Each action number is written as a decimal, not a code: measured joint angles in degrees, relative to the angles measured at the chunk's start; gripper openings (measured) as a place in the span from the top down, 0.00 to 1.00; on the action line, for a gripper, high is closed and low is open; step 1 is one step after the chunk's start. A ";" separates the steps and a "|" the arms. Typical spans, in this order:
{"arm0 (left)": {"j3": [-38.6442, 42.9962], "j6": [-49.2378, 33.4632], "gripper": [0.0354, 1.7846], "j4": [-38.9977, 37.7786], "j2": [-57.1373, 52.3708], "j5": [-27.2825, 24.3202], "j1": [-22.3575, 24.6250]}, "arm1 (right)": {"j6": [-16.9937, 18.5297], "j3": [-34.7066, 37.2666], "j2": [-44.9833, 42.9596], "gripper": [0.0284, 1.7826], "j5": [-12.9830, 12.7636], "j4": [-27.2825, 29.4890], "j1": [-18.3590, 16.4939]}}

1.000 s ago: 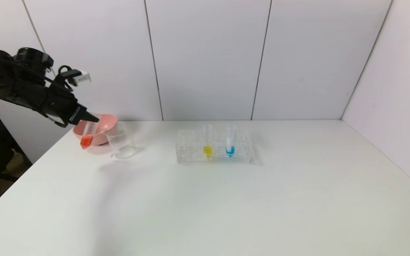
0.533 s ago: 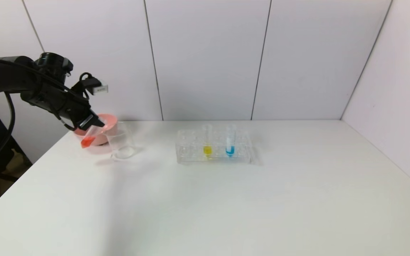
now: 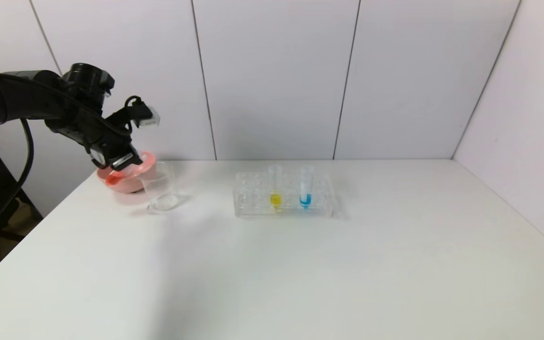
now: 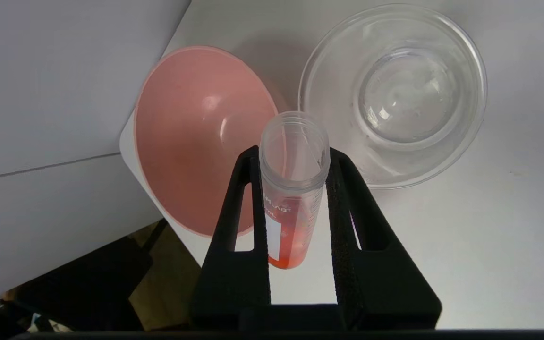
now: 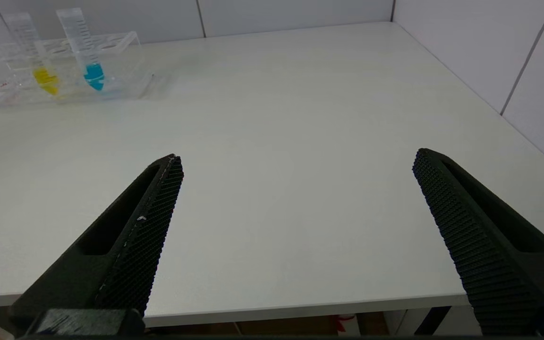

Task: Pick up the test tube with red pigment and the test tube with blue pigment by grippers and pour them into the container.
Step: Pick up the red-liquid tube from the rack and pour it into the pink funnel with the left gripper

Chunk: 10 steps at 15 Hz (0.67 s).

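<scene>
Head view: left gripper (image 3: 122, 164) up high at the far left of the tabletop (image 3: 272, 264), over the pink bowl (image 3: 132, 182) and just beside the glass beaker (image 3: 161, 188). Jaws shut tight on the red tube (image 3: 117, 175). Tube tipped far over, nearly lying flat, round red end pointing out to the robot's left, open mouth pointing toward the beaker. Most of the tube hidden here by the black jaws and hard to tell from the pink bowl behind it.

Left wrist view: same left gripper (image 4: 294, 163) with one finger on each side of the red tube (image 4: 291, 198), close below its open mouth. Red liquid spread thin along the tube's low side, with a darker pool at the round end. Mouth of the tube seen between the pink bowl (image 4: 191, 123) and the glass beaker (image 4: 435, 61), not yet over the beaker. Inside of the beaker clear. White label and some grey letters on the tube, partly covered by a finger.

Farther along the tabletop, a clear rack (image 3: 284, 198) with the blue tube (image 3: 305, 186) and a yellow tube (image 3: 275, 188), both standing straight up, open ends on top.

Right wrist view: right gripper (image 5: 295, 160) up high near the tabletop's near edge, jaws wide apart, nothing between them. Rack (image 5: 125, 71), blue tube (image 5: 85, 49) and yellow tube (image 5: 33, 52) far off in a corner. Rack cut off at the picture's edge.
</scene>
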 joint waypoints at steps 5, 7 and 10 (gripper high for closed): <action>0.00 6.25 0.80 -0.63 -0.69 5.47 -1.57 | 0.00 0.00 0.00 0.00 0.00 0.00 0.00; 0.00 8.22 0.80 -0.59 -0.74 7.13 -2.04 | 0.00 0.00 0.00 0.00 0.00 0.00 0.00; 0.00 10.20 0.80 -0.72 -0.67 8.86 -2.69 | 0.00 0.00 0.00 0.00 0.00 0.00 0.00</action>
